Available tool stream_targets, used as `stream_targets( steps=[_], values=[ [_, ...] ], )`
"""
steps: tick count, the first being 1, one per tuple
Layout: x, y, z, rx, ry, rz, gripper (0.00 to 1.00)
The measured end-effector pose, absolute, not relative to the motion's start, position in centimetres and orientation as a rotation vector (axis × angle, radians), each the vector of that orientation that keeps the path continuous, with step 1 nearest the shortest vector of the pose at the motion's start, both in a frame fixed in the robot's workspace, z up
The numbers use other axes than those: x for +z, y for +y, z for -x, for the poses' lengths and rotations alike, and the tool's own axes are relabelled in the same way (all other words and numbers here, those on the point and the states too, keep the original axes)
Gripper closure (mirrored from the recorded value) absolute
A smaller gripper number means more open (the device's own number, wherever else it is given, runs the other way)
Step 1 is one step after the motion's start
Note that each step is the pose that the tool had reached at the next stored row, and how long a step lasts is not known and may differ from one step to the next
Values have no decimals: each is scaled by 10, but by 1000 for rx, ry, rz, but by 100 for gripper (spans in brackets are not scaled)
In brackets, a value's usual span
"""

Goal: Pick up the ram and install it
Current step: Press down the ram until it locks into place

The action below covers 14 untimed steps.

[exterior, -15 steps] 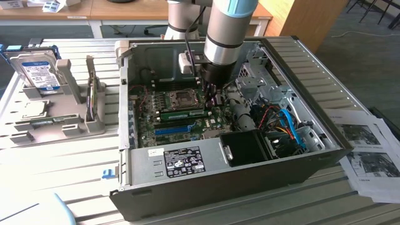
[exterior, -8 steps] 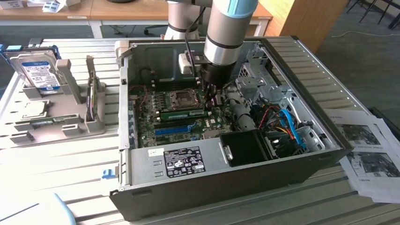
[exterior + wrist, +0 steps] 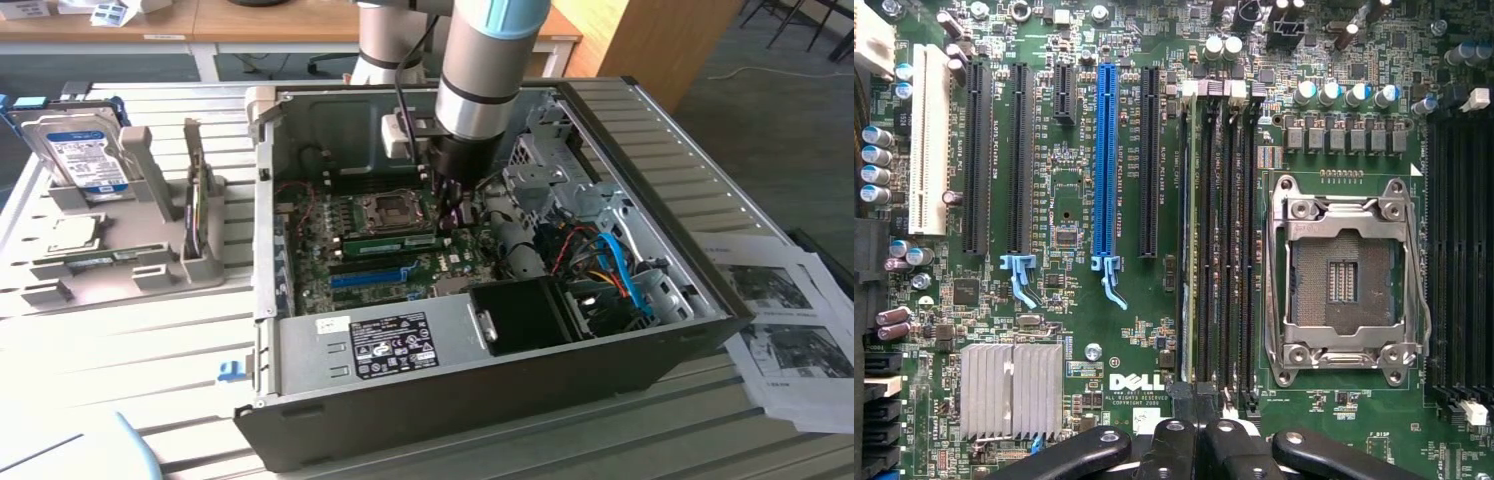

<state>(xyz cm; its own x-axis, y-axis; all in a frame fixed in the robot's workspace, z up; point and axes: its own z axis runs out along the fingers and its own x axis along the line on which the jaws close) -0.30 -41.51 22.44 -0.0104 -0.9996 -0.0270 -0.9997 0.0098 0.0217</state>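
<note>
Here, gripper (image 3: pixel 1199 440) closed, above seated ram (image 3: pixel 1187 240).

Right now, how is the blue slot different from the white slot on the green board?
The blue slot is slim; the white slot is wider. The blue slot ends in a blue clip; the white slot shows none. Both are long, empty and lie parallel.

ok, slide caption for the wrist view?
Shut gripper poised over a RAM stick seated in the slots beside the empty CPU socket.
</note>
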Motion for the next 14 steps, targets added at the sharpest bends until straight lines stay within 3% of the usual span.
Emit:
stream_targets(
  steps=[14],
  values=[
    [223,-415,3,54,2230,2207,91]
  ],
)
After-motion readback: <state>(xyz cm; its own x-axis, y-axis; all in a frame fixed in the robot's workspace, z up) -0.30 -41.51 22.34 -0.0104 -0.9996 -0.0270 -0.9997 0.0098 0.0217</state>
